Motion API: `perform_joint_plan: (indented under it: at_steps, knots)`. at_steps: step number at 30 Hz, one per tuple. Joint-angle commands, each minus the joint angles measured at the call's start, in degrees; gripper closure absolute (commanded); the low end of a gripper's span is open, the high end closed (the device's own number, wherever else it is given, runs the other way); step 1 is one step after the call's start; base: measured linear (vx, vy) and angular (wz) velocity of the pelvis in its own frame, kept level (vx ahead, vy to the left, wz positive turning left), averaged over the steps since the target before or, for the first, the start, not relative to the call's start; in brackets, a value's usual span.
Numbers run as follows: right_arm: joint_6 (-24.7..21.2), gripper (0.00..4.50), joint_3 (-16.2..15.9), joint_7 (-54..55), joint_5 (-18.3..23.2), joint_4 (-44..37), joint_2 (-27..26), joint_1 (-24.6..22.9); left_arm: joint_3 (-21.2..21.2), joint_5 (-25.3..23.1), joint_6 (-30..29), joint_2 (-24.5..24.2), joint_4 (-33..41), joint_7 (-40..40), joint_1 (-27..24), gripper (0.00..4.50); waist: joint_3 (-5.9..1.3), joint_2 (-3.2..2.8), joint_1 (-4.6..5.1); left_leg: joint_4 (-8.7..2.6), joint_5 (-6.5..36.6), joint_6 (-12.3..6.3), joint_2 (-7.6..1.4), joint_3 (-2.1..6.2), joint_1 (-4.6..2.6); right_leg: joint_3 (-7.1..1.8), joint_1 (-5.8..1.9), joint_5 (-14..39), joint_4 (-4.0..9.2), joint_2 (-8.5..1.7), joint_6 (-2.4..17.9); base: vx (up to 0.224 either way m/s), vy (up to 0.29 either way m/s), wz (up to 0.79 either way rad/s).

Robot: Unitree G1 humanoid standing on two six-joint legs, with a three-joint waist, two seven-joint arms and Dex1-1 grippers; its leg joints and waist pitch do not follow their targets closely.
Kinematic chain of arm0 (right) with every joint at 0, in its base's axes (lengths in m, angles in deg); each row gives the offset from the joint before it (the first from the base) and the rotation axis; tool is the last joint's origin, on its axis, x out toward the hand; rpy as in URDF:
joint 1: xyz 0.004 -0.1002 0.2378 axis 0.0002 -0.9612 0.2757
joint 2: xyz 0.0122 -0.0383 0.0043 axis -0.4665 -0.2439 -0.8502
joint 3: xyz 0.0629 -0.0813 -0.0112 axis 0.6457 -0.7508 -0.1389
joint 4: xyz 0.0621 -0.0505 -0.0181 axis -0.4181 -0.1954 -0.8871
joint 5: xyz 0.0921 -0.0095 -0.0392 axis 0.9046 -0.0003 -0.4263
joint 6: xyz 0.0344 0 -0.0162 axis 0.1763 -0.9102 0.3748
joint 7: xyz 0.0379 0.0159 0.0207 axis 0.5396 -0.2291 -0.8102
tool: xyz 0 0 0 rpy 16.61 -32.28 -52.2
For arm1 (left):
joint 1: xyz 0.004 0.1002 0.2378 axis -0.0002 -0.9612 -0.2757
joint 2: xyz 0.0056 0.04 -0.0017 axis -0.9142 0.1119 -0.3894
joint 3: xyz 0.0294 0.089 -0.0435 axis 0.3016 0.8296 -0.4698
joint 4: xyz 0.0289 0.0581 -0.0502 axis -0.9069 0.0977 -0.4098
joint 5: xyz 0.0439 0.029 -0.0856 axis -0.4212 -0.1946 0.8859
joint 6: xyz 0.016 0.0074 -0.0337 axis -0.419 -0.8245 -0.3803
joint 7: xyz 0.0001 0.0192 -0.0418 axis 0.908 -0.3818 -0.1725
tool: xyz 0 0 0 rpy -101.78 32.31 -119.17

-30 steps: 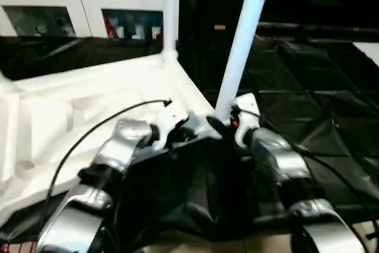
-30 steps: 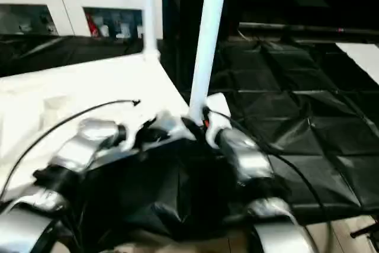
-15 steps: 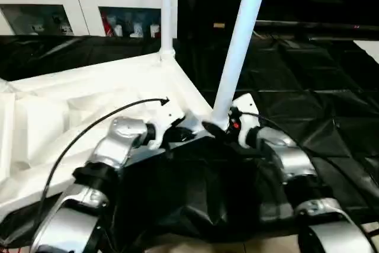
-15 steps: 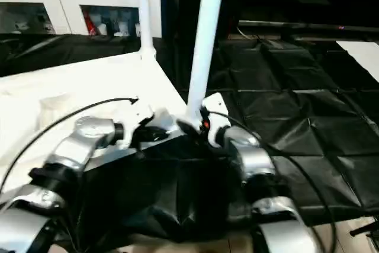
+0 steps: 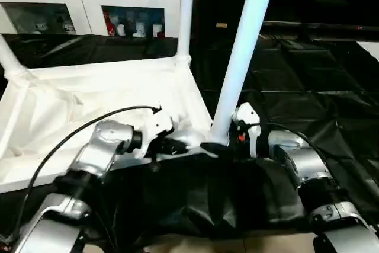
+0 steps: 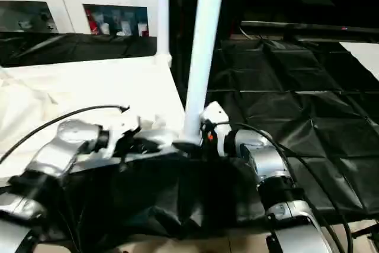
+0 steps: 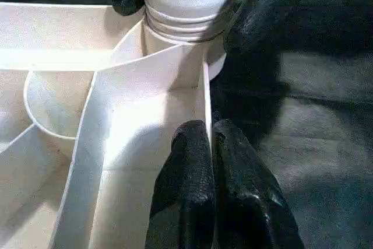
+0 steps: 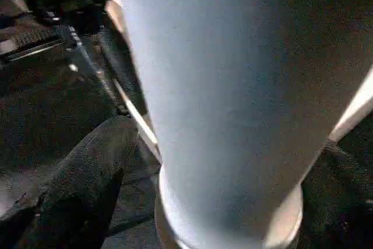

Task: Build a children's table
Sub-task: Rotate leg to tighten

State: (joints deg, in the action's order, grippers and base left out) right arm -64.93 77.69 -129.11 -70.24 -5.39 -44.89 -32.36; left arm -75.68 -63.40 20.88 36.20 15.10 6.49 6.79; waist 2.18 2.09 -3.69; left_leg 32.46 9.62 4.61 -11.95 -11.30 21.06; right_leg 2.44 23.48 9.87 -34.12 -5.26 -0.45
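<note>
The children's table top (image 5: 89, 105) lies upside down, white, its ribbed underside facing up. Three white legs stand in corner sockets: the near leg (image 5: 243, 51), a far leg (image 5: 186, 16) and one at the left edge (image 5: 9, 57). My left gripper (image 7: 210, 144) is shut on the thin rim wall of the top, just beside the near leg's socket (image 7: 186, 39). My right gripper (image 8: 227, 202) is open, with one black finger (image 8: 87, 173) on either side of the near leg's base, a little apart from the tube.
A white cabinet with glass doors (image 5: 89, 4) stands at the back. A crinkled black sheet (image 5: 308, 87) covers the surface to the right and in front. A black cable (image 5: 77, 134) arcs over my left forearm. A dark bar (image 5: 320, 28) runs along the back right.
My right gripper's fingers have spread wider around the near leg's base. The left gripper has kept its hold on the rim. The table top has shifted and turned.
</note>
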Motion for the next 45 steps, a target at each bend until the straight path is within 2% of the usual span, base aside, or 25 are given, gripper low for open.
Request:
perform_joint_plan:
  at_steps: [1, 5, 10, 11, 17, 18, 19, 20, 21, 22, 23, 24, 25, 27, 28, 29, 30, 31, 34, 35, 37, 39, 41, 45]
  knots:
    - [-0.6, 0.84, -3.2, -2.8, 0.3, -1.7, -0.9, -0.3, 1.0, 3.1, 0.2, 1.6, 2.3, -1.7, -0.2, 4.50, -3.18, 0.21, -0.35, -3.42, 12.1, -3.04, -1.44, 0.16, -0.58, -1.54, -2.53, 10.3, 3.14, -2.19, 13.3, 0.000, 0.000, 0.00]
    - [-1.0, 1.14, -3.0, -3.8, 0.4, -2.0, -1.0, -0.7, 1.0, 3.7, -0.6, 1.2, 2.7, -3.5, -0.3, 4.50, -3.12, 0.25, -0.38, -3.44, 12.8, -2.78, -1.40, 0.14, -0.63, -1.58, -2.49, 11.6, 3.29, -2.24, 13.1, 0.000, 0.000, 0.00]
    - [-1.5, 1.61, -3.5, -4.6, 1.0, -2.9, -0.9, -1.3, 1.7, 4.0, -1.9, 0.7, 3.7, -4.7, -0.6, 4.50, -3.13, -0.07, -0.35, -3.51, 13.3, -2.33, -1.40, 0.21, -0.68, -1.59, -2.48, 12.0, 3.29, -2.18, 13.1, 0.000, 0.000, 0.00]
    - [-1.6, 1.70, -3.6, -4.7, 1.1, -3.0, -0.8, -1.3, 1.8, 4.0, -1.9, 0.7, 3.8, -4.7, -0.7, 4.50, -3.15, 0.05, -0.30, -3.50, 13.1, -2.38, -1.39, 0.18, -0.69, -1.58, -2.49, 11.5, 3.29, -2.13, 13.1, 0.000, 0.000, 0.00]
    - [-1.3, 1.83, -3.0, -1.4, 0.5, -2.2, -2.1, -1.7, 1.6, 1.6, -0.1, 2.4, 1.2, 0.1, 0.3, 4.50, -3.11, 0.08, -0.32, -3.49, 13.2, -2.29, -1.36, 0.19, -0.68, -1.60, -2.44, 11.9, 3.37, -2.18, 13.0, 0.000, 0.000, 0.00]
    - [-0.9, 1.83, -2.5, 0.7, 0.0, -1.5, -2.8, -1.5, 1.7, 0.8, 0.2, 2.8, 0.3, 1.7, 0.7, 4.50, -3.09, 0.12, -0.30, -3.51, 13.5, -2.20, -1.36, 0.20, -0.76, -1.64, -2.35, 12.2, 3.49, -2.20, 12.8, 0.000, 0.000, 0.00]
    - [0.9, 1.83, -0.9, 10.6, -2.6, 3.0, -5.5, 0.0, 1.4, -1.8, 0.7, 4.5, -3.2, 7.8, 2.7, 4.50, -2.96, 0.16, -0.09, -3.57, 14.5, -1.50, -1.22, 0.22, -0.80, -1.78, -2.06, 14.9, 3.83, -2.34, 12.1, 0.000, 0.000, 0.00]
    - [0.9, 1.83, -0.9, 10.6, -2.6, 3.0, -5.5, 0.0, 1.4, -1.8, 0.7, 4.5, -3.2, 7.8, 2.7, 4.50, -2.83, 0.10, 0.04, -3.70, 15.6, -0.93, -1.14, 0.27, -0.98, -1.78, -1.87, 16.8, 4.11, -2.37, 11.7, 0.000, 0.000, 0.00]
    - [0.8, 1.83, 0.4, 16.2, -3.2, 5.4, -7.2, 1.0, 1.1, -2.4, 0.6, 5.6, -4.7, 10.6, 3.8, 4.50, -2.90, 0.26, 0.18, -3.83, 16.7, 0.01, -1.04, 0.59, -0.91, -1.64, -2.24, 20.2, 4.28, -2.55, 10.5, 0.000, 0.000, 0.00]
    - [0.4, 1.84, 3.5, 25.8, -2.7, 9.3, -10.8, 2.7, 0.7, -3.3, 0.5, 8.1, -7.2, 15.6, 6.0, 4.50, -2.69, 0.20, 0.53, -3.81, 17.7, 0.72, -0.93, 0.47, -1.12, -1.82, -1.55, 22.5, 4.65, -2.41, 9.8, 0.000, 0.000, 0.00]
    - [0.3, 1.84, 4.0, 27.3, -2.5, 9.8, -11.4, 3.0, 0.6, -3.5, 0.5, 8.5, -7.6, 16.4, 6.4, 4.50, -2.75, 0.22, 0.68, -3.91, 18.8, 1.38, -0.86, 0.85, -1.15, -1.61, -1.79, 25.9, 4.81, -2.61, 8.6, -0.062, -0.002, -0.03]
    - [0.1, 1.84, 4.8, 29.9, -2.1, 10.5, -12.7, 3.5, 0.5, -3.6, 0.0, 9.6, -8.4, 18.1, 7.4, 4.50, -2.76, 0.27, 0.69, -3.93, 18.8, 1.41, -0.83, 0.91, -1.06, -1.55, -1.84, 26.7, 4.90, -2.60, 8.1, 0.000, 0.000, 0.00]
    - [0.0, 1.84, 5.3, 31.9, -1.9, 11.0, -13.8, 3.9, 0.3, -3.7, -0.5, 10.5, -9.0, 19.6, 8.2, 4.50, -2.72, -0.01, 0.62, -3.91, 19.5, 1.26, -0.98, 0.82, -1.31, -1.69, -1.42, 26.9, 5.29, -2.60, 7.6, 0.000, 0.000, 0.00]
    - [-0.2, 1.84, 5.5, 33.0, -1.9, 11.3, -14.4, 4.2, 0.3, -3.8, -0.8, 11.1, -9.4, 20.4, 8.7, 4.50, -2.83, -0.01, 0.65, -3.95, 19.9, 1.05, -0.88, 0.89, -1.22, -1.61, -1.51, 26.2, 5.21, -2.42, 7.5, 0.000, 0.000, 0.00]
    - [0.3, 1.84, 5.2, 35.4, -2.0, 11.7, -16.8, 5.1, 0.1, -4.2, -1.5, 13.3, -11.1, 23.6, 10.7, 4.50, -2.83, -0.11, 0.65, -3.96, 19.7, 0.94, -0.90, 0.79, -1.20, -1.69, -1.37, 25.1, 5.21, -2.35, 7.7, 0.000, 0.000, 0.00]
    - [0.3, 1.84, 5.2, 35.4, -2.0, 11.7, -16.9, 5.1, 0.1, -4.2, -1.5, 13.3, -11.1, 23.7, 10.8, 4.50, -2.86, -0.48, 0.53, -3.92, 19.8, 1.05, -0.90, 0.82, -1.35, -1.68, -1.33, 24.4, 5.14, -2.34, 8.0, 0.000, 0.000, 0.00]
    - [0.8, 1.84, 4.6, 35.0, -2.3, 11.5, -17.3, 5.2, 0.2, -4.3, -1.7, 13.8, -11.4, 24.2, 11.1, 4.50, -2.96, -0.41, 0.43, -3.85, 19.8, 0.91, -0.86, 0.74, -1.34, -1.66, -1.42, 23.1, 5.08, -2.22, 8.3, 0.000, 0.000, 0.00]
    - [2.3, 1.84, 3.7, 34.4, -3.3, 11.4, -17.7, 5.2, 0.2, -4.3, -1.4, 14.5, -11.8, 24.1, 11.5, 4.50, -3.05, -0.25, 0.37, -3.86, 18.7, 0.56, -0.89, 0.71, -1.03, -1.68, -1.70, 20.8, 4.84, -2.23, 8.9, 0.000, 0.000, 0.00]
    - [3.9, 1.84, 2.5, 31.5, -3.8, 10.7, -17.5, 4.9, 0.6, -4.3, -1.0, 14.9, -11.8, 23.1, 11.3, 4.50, -3.13, -0.26, 0.28, -3.82, 16.6, -0.24, -0.91, 0.65, -0.70, -1.64, -2.09, 17.0, 4.39, -2.21, 9.9, 0.000, 0.000, 0.00]
    - [3.9, 1.49, 2.8, 30.7, -3.4, 10.6, -17.5, 4.8, 0.7, -4.3, -0.8, 14.8, -11.8, 22.3, 11.1, 4.50, -3.16, -0.25, 0.24, -3.77, 16.0, -0.52, -0.92, 0.59, -0.66, -1.64, -2.18, 15.9, 4.27, -2.23, 10.3, 0.000, 0.000, 0.00]
    - [3.6, 1.14, 2.9, 29.0, -3.1, 9.9, -17.0, 4.7, 0.9, -4.2, -0.3, 14.4, -11.6, 21.0, 10.7, 4.50, -3.14, -0.29, 0.23, -3.76, 15.4, -0.86, -0.90, 0.56, -0.61, -1.63, -2.27, 15.3, 4.20, -2.23, 10.6, 0.000, 0.000, 0.00]
    - [3.6, 1.03, 2.3, 27.2, -3.1, 9.1, -16.1, 4.4, 1.2, -4.1, -0.1, 13.9, -11.1, 19.6, 10.2, 4.50, -3.11, -0.26, 0.22, -3.75, 15.8, -1.20, -0.89, 0.55, -0.56, -1.60, -2.38, 15.6, 4.28, -2.21, 10.6, 0.000, 0.000, 0.00]
    - [3.3, 0.74, 0.7, 23.9, -3.4, 7.2, -14.2, 3.8, 1.8, -3.7, 0.2, 12.7, -10.1, 17.2, 9.2, 4.50, -3.15, -0.33, 0.18, -3.79, 15.3, -1.30, -0.96, 0.62, -0.57, -1.59, -2.45, 15.1, 4.21, -2.26, 10.7, 0.000, 0.000, 0.00]
    - [2.7, 0.61, -1.3, 18.0, -3.7, 4.5, -10.4, 2.9, 2.5, -3.1, 1.5, 10.5, -8.3, 13.1, 7.7, 4.50, -3.28, -0.24, 0.18, -3.59, 13.5, -2.36, -1.02, 0.53, -0.47, -1.57, -2.68, 10.7, 3.71, -2.18, 12.0, 0.000, 0.000, 0.00]
